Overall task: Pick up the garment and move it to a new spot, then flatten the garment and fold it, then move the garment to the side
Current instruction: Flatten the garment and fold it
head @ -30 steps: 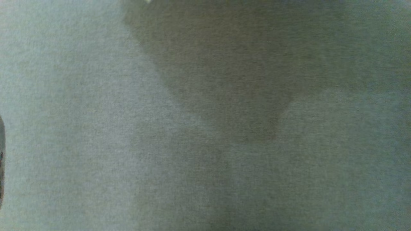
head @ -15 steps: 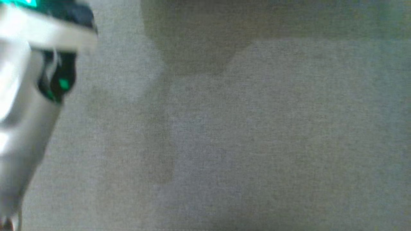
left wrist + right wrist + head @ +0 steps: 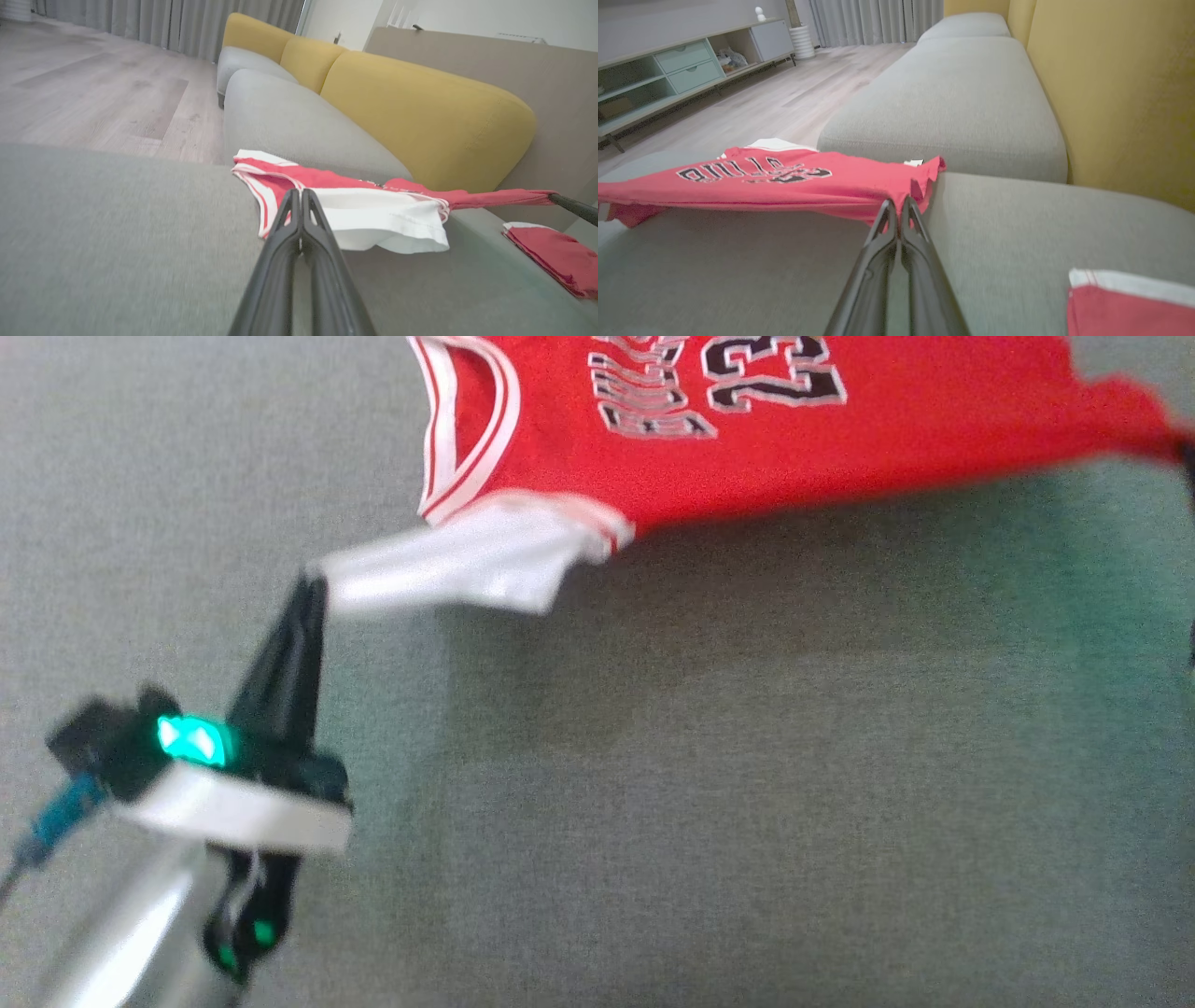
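The garment (image 3: 747,457) is a red short-sleeved jersey with white trim and black lettering, stretched out just above the grey sofa seat (image 3: 709,821). My left gripper (image 3: 313,583) is shut on its white end (image 3: 383,219), fingertips pressed together (image 3: 301,192). My right gripper (image 3: 896,203) is shut on the red hem (image 3: 761,182) at the opposite end. Its dark finger (image 3: 574,208) shows at the far right of the left wrist view. The jersey sags slightly between the two grips and casts a shadow on the seat.
A second red and white cloth (image 3: 556,254) (image 3: 1125,303) lies folded on the seat near the right gripper. Yellow back cushions (image 3: 420,112) line the sofa. A further grey seat (image 3: 962,102), wooden floor (image 3: 775,102) and a low cabinet (image 3: 668,70) lie beyond.
The head camera has moved: earlier frames showed bare grey seat fabric, then the blurred left forearm at the left edge. Now the jersey and left gripper are in view.
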Robot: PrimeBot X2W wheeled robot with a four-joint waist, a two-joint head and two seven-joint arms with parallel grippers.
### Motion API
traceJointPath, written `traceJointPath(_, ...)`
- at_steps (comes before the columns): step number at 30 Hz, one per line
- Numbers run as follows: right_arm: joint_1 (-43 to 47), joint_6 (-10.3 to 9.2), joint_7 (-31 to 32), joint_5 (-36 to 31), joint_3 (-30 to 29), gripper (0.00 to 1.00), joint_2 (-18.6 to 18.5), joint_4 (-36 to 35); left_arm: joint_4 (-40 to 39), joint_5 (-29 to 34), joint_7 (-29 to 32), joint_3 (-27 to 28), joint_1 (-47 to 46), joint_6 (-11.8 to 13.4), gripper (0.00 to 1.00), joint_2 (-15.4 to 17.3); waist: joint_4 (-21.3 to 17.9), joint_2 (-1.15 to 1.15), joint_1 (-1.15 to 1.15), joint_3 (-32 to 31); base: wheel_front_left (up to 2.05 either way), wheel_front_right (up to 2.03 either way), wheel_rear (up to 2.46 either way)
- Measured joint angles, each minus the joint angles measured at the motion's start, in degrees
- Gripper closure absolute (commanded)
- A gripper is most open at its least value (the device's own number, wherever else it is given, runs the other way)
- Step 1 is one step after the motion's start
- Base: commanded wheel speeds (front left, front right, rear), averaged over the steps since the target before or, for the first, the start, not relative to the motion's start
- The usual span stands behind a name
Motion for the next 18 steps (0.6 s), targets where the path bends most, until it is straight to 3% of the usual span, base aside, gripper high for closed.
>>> traceJointPath(8,14.26,0.0,-0.52,-0.04,-5.66,1.0,0.89,-3.52,-3.5,0.87,0.0,0.76,14.65,2.65,1.0,0.02,-1.8,0.0,0.01,-3.88,0.0,0.0,0.0)
traceJointPath(18,30.47,0.0,-0.56,-3.58,-15.16,1.0,2.79,-8.91,-9.38,0.34,0.05,1.41,23.88,4.15,1.0,0.87,-2.31,0.0,0.01,-4.62,0.0,0.0,0.0)
